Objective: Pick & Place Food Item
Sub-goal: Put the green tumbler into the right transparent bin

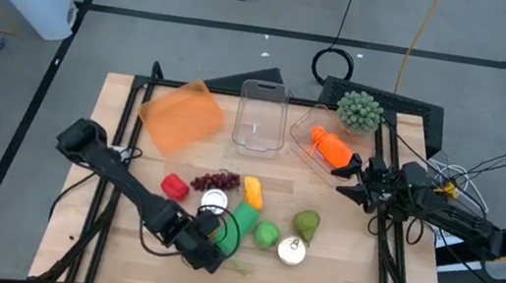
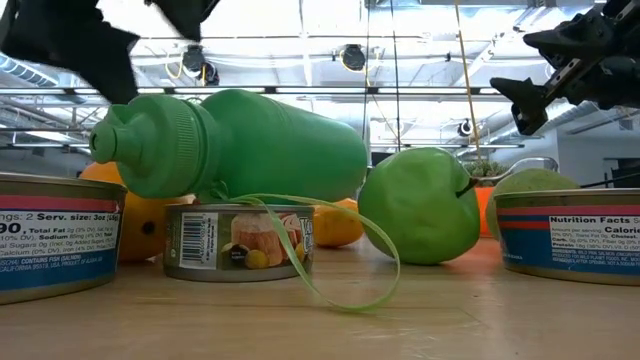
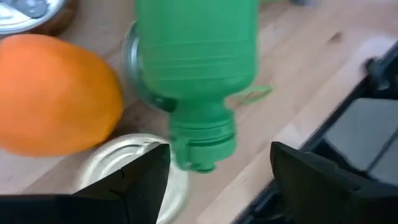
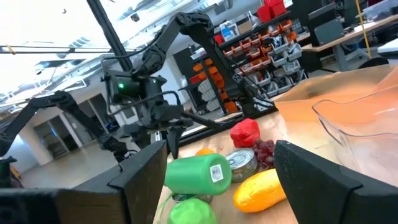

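Note:
A green bottle (image 1: 238, 227) lies on its side among the food items, its body propped on a small can (image 2: 238, 240) and its cap (image 3: 202, 146) pointing toward the table's left. My left gripper (image 1: 212, 255) hovers open over the cap end, slanting down. One finger (image 3: 149, 177) stands on each side of the cap without touching it. My right gripper (image 1: 352, 180) waits open at the table's right, beside an orange bottle in a clear tray.
Around the bottle lie a yellow fruit (image 1: 252, 192), a green apple (image 1: 266, 234), a green pear (image 1: 306, 223), a red pepper (image 1: 174, 187), grapes (image 1: 219, 179) and cans (image 1: 292, 251). A clear container (image 1: 262, 115) and an orange board (image 1: 180, 114) are farther back.

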